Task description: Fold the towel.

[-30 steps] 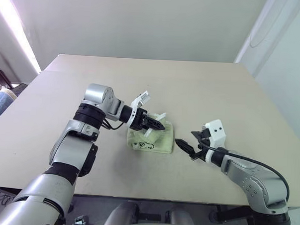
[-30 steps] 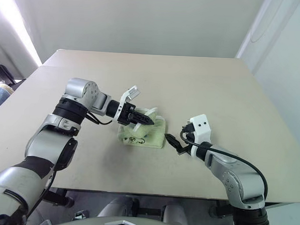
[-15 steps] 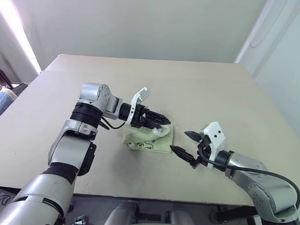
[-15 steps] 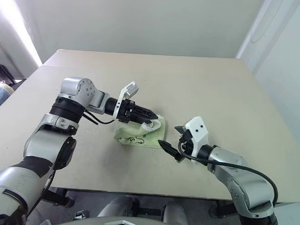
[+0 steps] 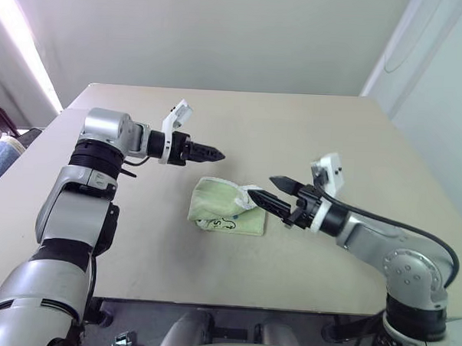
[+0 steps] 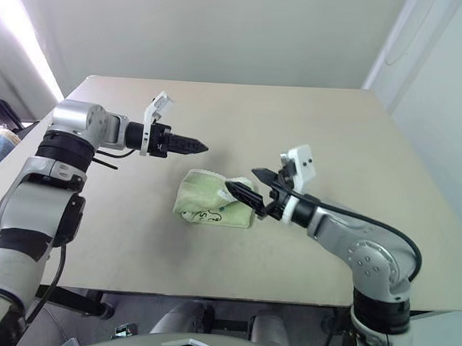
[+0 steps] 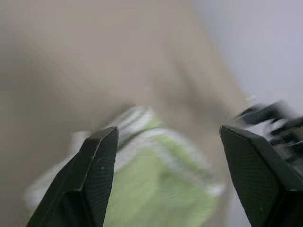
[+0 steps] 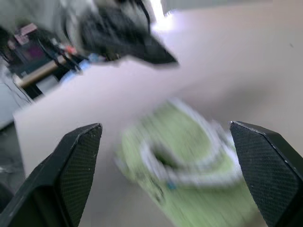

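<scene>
Both arms have shifted since a second ago: the left gripper [image 5: 213, 152], which had been down on the towel [image 5: 228, 208], has lifted away toward the upper left of the frame, and the right gripper [image 5: 275, 192], which had hung low off the towel's right side, has swung up and in until its tips sit at the cloth's right edge. That towel lies near the middle of the table [image 5: 309, 130], a small lime-green bundle already doubled over, its white stitched edging curling along the top right and a dark scribble showing on the front flap near the lower edge. From where I stand the left claw holds nothing; the left wrist view shows its two black fingers [image 7: 92, 175] well apart with the towel lying free beyond them. The right claw is spread about as wide as it goes, its fingers [image 8: 75, 163] standing at either side of the right wrist view with the green bundle between and beyond them, and it has nothing in its grasp either; whether a tip is actually touching the cloth I cannot say. To my eye the folding itself looks mostly done, and the step in hand is a tidying one: the left arm has let go and the right is lining up on the loose, puffed-up right edge. The next move would call for that right claw to pinch or press the raised hem and lay it flat without dragging the whole bundle across the table.
</scene>
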Tool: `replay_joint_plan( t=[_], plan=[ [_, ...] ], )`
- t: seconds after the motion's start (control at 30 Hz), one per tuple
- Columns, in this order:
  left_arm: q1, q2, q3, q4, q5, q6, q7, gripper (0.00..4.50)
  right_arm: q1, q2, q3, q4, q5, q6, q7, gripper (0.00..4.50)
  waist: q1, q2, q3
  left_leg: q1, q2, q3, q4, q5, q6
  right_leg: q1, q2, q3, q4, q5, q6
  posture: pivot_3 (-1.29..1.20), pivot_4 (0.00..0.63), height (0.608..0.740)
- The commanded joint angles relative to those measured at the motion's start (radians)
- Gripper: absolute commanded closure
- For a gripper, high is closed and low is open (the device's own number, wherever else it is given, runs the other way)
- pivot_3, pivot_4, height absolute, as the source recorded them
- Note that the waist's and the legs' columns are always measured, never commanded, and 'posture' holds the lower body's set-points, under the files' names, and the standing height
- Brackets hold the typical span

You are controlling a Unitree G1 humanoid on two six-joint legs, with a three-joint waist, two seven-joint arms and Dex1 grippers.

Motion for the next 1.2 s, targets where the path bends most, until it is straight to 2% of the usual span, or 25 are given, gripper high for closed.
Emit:
replay_joint_plan(
  t=[0.03,0.2,0.43,0.9,1.2],
  plan=[
    [0.046,0.049,-0.071,-0.096,0.073,-0.142,-0.112,0.91,-0.09,0.032,0.046,0.058,-0.049,-0.016,-0.061,0.0,0.0,0.0,0.0,0.0,0.0,0.001,0.0,0.0,0.0,0.0,0.0,0.001,0.0,0.0,0.0,0.0,0.0,0.692],
    [0.151,0.078,-0.092,-0.223,0.142,-0.337,-0.146,0.91,-0.172,0.039,0.166,0.173,-0.196,-0.074,-0.07,0.0,0.006,0.0,0.0,-0.001,0.0,0.001,-0.001,0.001,0.001,-0.002,0.0,0.001,0.0,0.0,0.0,0.0,0.0,0.692],
    [0.195,0.077,-0.076,-0.25,0.19,-0.444,-0.135,0.91,-0.17,0.031,0.348,0.273,-0.381,-0.172,-0.005,0.0,0.0,0.0,0.0,0.0,0.0,0.001,-0.001,0.001,0.001,-0.002,0.001,0.001,0.001,0.002,0.003,0.0,0.0,0.692],
    [0.326,0.066,-0.104,-0.428,0.231,-0.48,-0.13,0.91,-0.078,0.002,0.458,0.353,-0.624,-0.257,0.021,0.0,0.001,0.0,0.0,0.001,0.0,0.0,0.001,0.001,0.001,-0.001,0.003,0.001,0.004,0.002,0.002,0.0,0.0,0.692],
    [0.371,0.041,-0.138,-0.452,0.275,-0.521,-0.118,0.91,-0.007,-0.051,0.397,0.266,-0.613,-0.272,0.112,0.0,0.003,0.0,0.0,0.001,0.0,0.0,0.002,0.001,0.001,-0.001,0.003,0.001,0.004,0.002,0.002,0.0,0.0,0.692]
  ],
)
